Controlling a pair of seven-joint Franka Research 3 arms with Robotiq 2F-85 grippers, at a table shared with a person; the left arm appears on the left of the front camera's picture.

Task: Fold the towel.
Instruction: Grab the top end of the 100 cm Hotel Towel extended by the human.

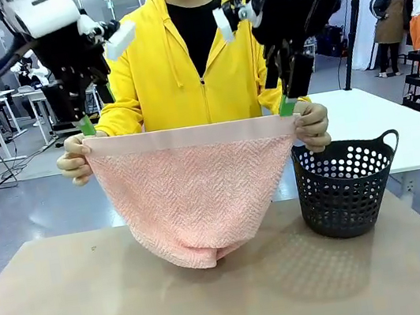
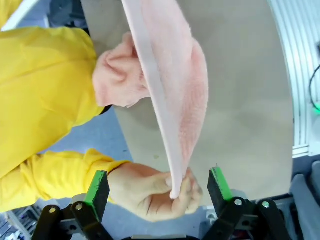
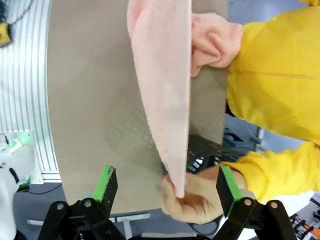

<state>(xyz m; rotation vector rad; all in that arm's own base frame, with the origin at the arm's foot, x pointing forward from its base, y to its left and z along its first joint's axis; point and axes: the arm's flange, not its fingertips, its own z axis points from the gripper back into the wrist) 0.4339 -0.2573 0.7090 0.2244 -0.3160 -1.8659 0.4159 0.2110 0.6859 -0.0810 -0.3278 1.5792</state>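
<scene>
Bright, even indoor light; the basket throws a soft dotted shadow leftward on the table. Wrist views warp at edges.

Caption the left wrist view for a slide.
Open left tool brackets the corner of the towel, pinched in a person's hand, over the table.

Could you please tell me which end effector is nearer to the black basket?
The right. The right end effector hangs open at the towel corner just above the black basket; the left end effector hangs open at the opposite corner, farther away.
</scene>
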